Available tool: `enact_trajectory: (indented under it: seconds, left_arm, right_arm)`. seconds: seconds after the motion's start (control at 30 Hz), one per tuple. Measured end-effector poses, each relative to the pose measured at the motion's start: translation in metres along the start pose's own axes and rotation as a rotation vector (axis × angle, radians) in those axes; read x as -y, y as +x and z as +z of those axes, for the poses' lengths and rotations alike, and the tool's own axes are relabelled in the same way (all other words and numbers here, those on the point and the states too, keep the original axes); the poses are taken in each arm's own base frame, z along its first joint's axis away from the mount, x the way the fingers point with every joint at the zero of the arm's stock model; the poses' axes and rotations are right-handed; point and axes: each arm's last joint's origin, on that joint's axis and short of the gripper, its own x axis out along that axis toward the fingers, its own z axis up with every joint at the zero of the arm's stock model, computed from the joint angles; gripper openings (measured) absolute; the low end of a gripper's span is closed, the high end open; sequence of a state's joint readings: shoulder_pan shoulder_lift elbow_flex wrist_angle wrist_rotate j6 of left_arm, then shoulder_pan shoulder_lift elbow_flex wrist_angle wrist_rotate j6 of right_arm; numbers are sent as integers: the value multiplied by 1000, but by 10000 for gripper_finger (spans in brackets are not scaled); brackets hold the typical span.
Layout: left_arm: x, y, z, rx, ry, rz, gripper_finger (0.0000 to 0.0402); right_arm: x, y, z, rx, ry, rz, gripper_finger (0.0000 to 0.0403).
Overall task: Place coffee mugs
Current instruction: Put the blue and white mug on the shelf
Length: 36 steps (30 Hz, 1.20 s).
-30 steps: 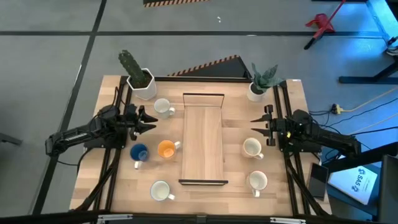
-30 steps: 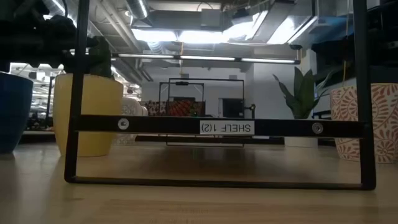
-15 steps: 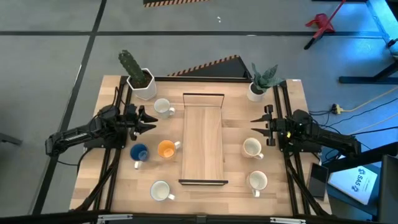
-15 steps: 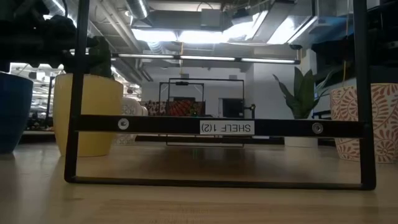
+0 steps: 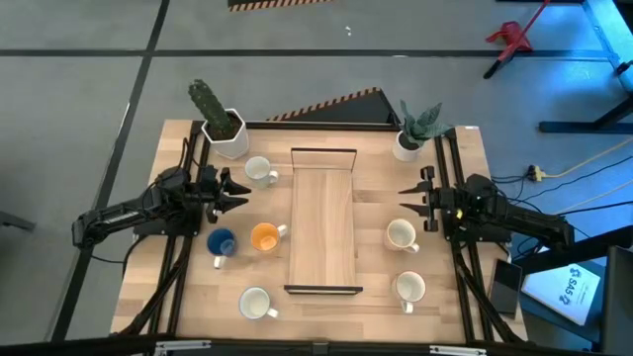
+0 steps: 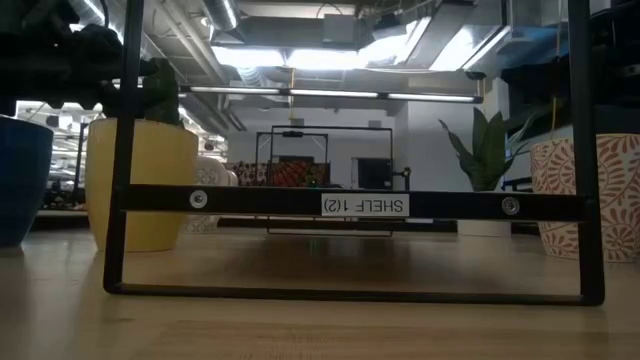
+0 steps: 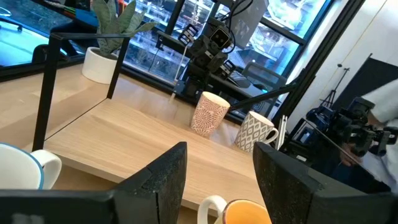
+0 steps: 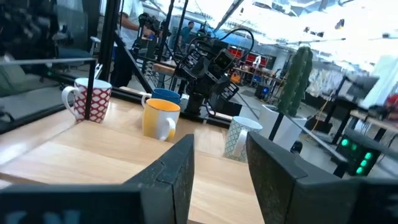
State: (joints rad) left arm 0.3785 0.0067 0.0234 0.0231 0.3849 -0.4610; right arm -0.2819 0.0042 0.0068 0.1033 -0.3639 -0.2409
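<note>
Left end effector (image 5: 237, 190) part open, empty, near white mug (image 5: 259, 171); right end effector (image 5: 410, 206) parted, empty, beside shelf (image 5: 321, 220).

Wooden shelf (image 5: 322, 220) mid-table; cactus pot (image 5: 224, 133), plant pot (image 5: 407, 144) at back corners.

Straight down over the whole surface (image 5: 326, 302); level at surface height, close in front of the shelf (image 6: 355, 205); from each wrist, facing across. Shelf (image 5: 322, 222) common to all.
</note>
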Motion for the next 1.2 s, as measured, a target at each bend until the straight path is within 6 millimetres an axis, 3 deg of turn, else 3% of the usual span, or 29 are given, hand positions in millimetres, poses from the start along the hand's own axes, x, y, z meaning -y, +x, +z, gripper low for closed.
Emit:
enact_trajectory:
  seconds: [0.2, 0.47, 0.63, 0.87, 1.2]
  left_arm:
    - [0, 0, 0, 0, 0, 0, 179]
    - [0, 0, 0, 0, 0, 2, 179]
    - [-3, 0, 1, 51, 81, 120, 179]
    - [-7, -1, 3, 138, -226, 217, 179]
    - [-9, -2, 5, 208, -240, 305, 179]
  right_arm:
    - [0, 0, 1, 6, 159, -4, 134]
    - [0, 0, 1, 13, 210, 2, 134]
    - [1, 0, 3, 28, 235, -3, 134]
    - [3, 0, 2, 22, 330, -93, 134]
    - [8, -1, 1, 16, 391, -275, 134]
